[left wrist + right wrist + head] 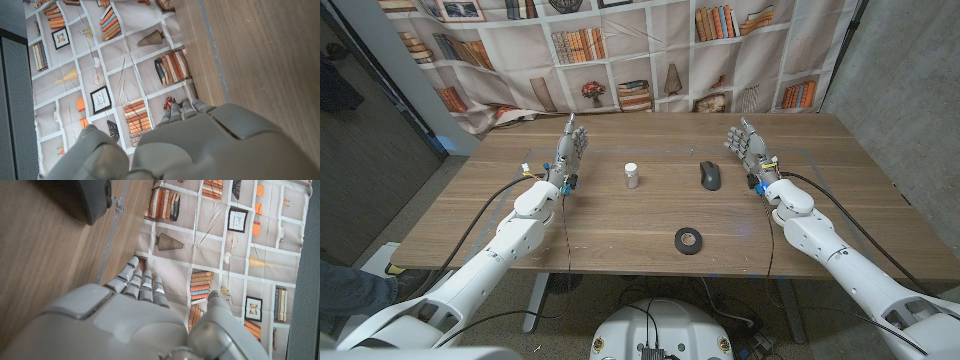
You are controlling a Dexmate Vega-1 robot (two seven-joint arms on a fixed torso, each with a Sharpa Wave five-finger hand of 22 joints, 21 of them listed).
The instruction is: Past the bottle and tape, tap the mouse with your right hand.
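Standing raised at approx. 2 o'clock of the bench [620, 215] centre, the right hand [748, 148] is seen with fingers apart and extended, nothing held. The mouse [710, 175] lies just beside it, at its 9 o'clock, not touched; in the right wrist view the mouse [80, 197] appears dark against the wood, close off the fingertips [137, 282]. The bottle [632, 175], small, white, upright, is set at the mouse's 9 o'clock, well apart. The tape [688, 240], a black roll lying flat, is placed at the mouse's 7 o'clock, nearer the robot. The left hand [570, 150] is raised at approx. 10 o'clock, fingers likewise spread, empty; its back is shown in the left wrist view [200, 145].

Step in hand (judged): approach for the tap, contact not yet made. Recommended: the right hand to be swung toward 9 o'clock and lowered fingertips-first onto the mouse's back, w/ light vertical contact. A sideways strike is to be avoided, since a mouse slides easily on smooth wood. Bottle and tape are not on the direct path, so no detour seems needed. The left hand is best kept where it is.
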